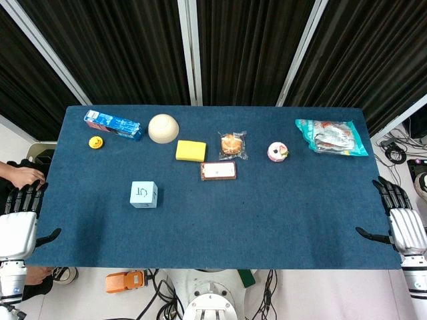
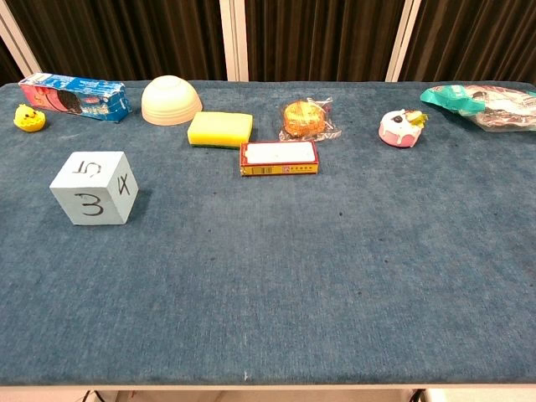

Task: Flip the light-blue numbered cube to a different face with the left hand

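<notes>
The light-blue numbered cube (image 1: 143, 194) sits on the blue table left of centre, with 5 on its top face. In the chest view the cube (image 2: 93, 188) shows 5 on top and 3 on the near face. My left hand (image 1: 20, 217) hangs off the table's left edge, fingers spread, holding nothing, well apart from the cube. My right hand (image 1: 399, 220) is at the right edge, fingers likewise spread and empty. Neither hand appears in the chest view.
Along the far side lie a blue carton (image 1: 112, 124), a small yellow duck (image 1: 96, 142), an upturned cream bowl (image 1: 163, 128), a yellow sponge (image 1: 191, 151), a wrapped bun (image 1: 232, 144), a red-edged box (image 1: 219, 171), a pink toy (image 1: 277, 152) and a snack bag (image 1: 331, 136).
</notes>
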